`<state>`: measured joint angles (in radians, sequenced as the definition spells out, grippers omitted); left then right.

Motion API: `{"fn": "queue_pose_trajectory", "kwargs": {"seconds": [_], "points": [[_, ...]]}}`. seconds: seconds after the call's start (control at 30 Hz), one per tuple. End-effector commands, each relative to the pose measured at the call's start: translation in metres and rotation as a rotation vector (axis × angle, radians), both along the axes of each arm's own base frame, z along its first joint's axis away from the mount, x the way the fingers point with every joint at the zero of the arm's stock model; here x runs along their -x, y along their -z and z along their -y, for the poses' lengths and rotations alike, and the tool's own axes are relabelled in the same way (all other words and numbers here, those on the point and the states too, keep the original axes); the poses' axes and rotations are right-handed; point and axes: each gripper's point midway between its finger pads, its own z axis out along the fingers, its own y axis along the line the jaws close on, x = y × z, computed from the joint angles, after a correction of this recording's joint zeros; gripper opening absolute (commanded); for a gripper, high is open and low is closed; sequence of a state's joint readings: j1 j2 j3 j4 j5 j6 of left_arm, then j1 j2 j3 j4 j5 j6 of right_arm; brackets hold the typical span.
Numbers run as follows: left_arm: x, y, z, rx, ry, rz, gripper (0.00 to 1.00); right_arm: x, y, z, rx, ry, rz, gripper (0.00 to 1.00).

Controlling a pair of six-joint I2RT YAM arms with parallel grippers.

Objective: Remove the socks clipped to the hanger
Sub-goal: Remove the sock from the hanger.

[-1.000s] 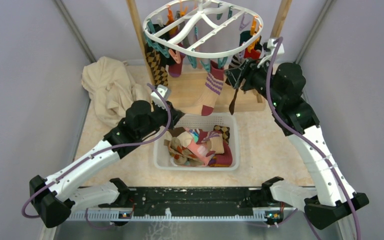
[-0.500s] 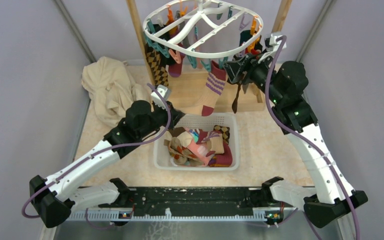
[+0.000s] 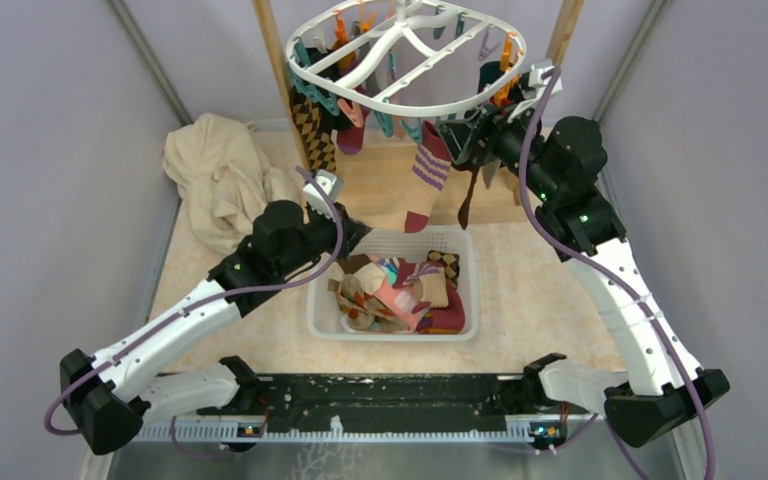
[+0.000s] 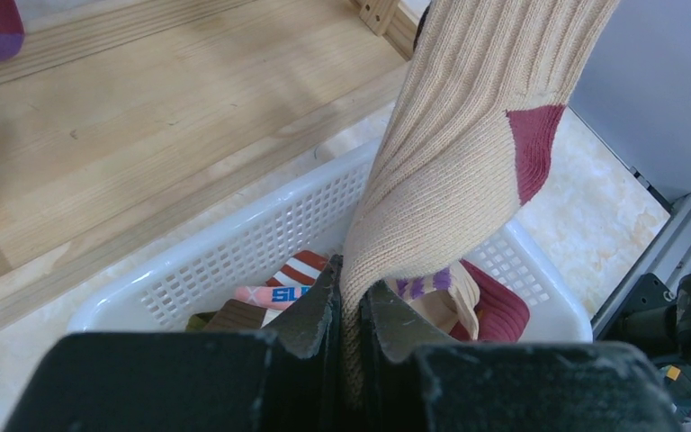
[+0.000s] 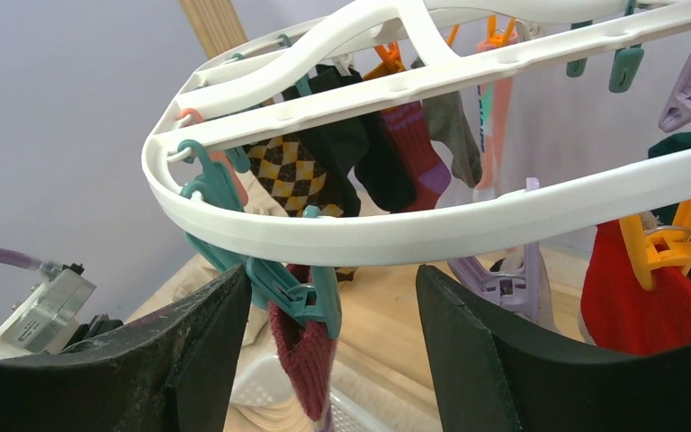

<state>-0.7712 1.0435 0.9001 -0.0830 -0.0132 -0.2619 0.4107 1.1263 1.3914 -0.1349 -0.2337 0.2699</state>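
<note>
Two jaws apart beneath hanger (image 5: 414, 229) rim

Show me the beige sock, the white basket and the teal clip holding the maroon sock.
beige sock (image 4: 454, 180), left wrist view, ribbed foot
white basket (image 4: 225, 265), left wrist view, mesh wall
teal clip (image 5: 295, 290), right wrist view, middle of its body

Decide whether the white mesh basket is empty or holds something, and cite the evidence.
Not empty: the basket holds a loose pile of mixed-colour socks, visible in the top view.
</note>
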Motion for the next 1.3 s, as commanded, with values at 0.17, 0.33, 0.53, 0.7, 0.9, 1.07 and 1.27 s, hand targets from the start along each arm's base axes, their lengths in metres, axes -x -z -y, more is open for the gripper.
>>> {"fn": "queue_pose_trajectory", "kwargs": {"seconds": [0.17,0.33,0.53,0.7,0.9,1.07,1.27], "points": [[0.000,-0.006,0.006,0.027,0.031,0.004,0.14,0.005,-0.035,-0.005,-0.027,-0.026,0.121,0.67],[0.000,-0.006,0.007,0.026,0.032,0.003,0.14,0.004,-0.039,-0.008,-0.032,-0.038,0.129,0.67],[0.001,-0.006,0.007,0.027,0.034,0.001,0.14,0.002,-0.039,-0.012,-0.036,-0.047,0.127,0.69],[0.001,-0.006,0.007,0.031,0.037,0.000,0.14,0.000,-0.040,-0.014,-0.037,-0.038,0.131,0.70],[0.002,-0.006,0.008,0.032,0.041,-0.001,0.14,-0.005,-0.043,-0.015,-0.041,-0.016,0.136,0.66],[0.002,-0.006,0.007,0.032,0.040,0.000,0.14,-0.009,-0.045,-0.016,-0.050,-0.002,0.136,0.63],[0.003,-0.006,0.007,0.033,0.042,-0.001,0.14,-0.012,-0.044,-0.017,-0.051,0.009,0.131,0.58]]}}
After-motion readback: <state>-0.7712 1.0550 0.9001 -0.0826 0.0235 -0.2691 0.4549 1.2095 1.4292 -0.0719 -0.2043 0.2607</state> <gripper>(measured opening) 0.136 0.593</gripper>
